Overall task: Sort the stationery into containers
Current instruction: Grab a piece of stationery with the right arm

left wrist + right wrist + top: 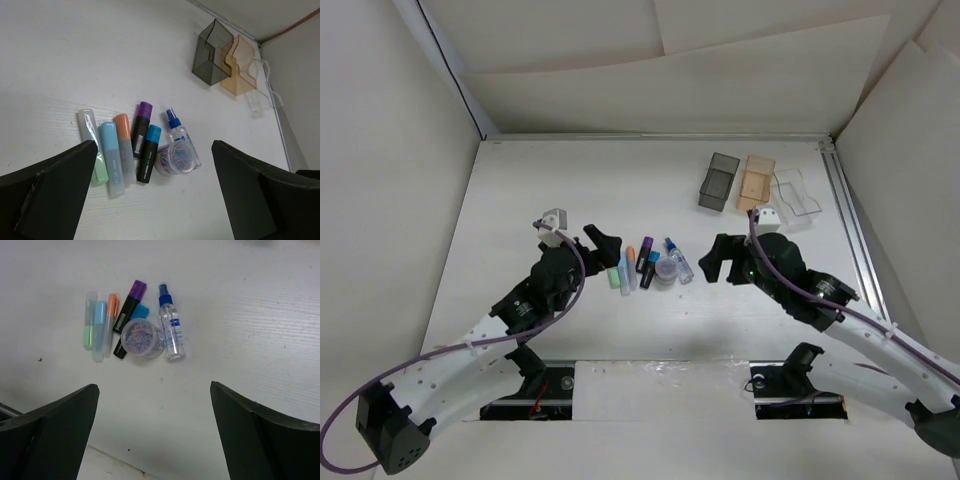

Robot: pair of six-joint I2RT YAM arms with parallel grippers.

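Closest to each wrist camera are the gripper's own two dark fingers, rising from the bottom corners of the view. Read the left gripper [152, 150] as spread wide, with nothing between its fingers. Read the right gripper [153, 385] the same way: wide apart and holding nothing. Both hover above the white table [570, 180] and touch none of the items.

Locate the stationery in one tight cluster at mid-table, between the two grippers. In the left wrist view, identify the items from left to right:

1. The green marker [99, 169], with a clear body.
2. The light-blue marker [112, 160], lying alongside it.
3. The orange marker [123, 145], next in the row.
4. The purple-capped dark marker [141, 127].
5. A blue-capped dark marker [148, 155], set against the purple-capped one and a little nearer the arms.
6. The round clear pot [175, 157], holding small multicoloured pieces too fine to identify.
7. The clear bottle [176, 131], lying flat with its blue spray cap pointing away from the arms, just beside the pot.

All the markers lie flat and roughly parallel, caps pointing away from the arms except the green one's, which points toward them.

Locate the containers at the far right of the table, well apart from the cluster. They stand side by side in a row: the smoky dark grey bin [212, 52] on the left, the tan-orange bin [239, 67] in the middle, and the clear bin [260, 90] on the right, nearest the table's right edge rail. None of the stationery is in a bin yet.
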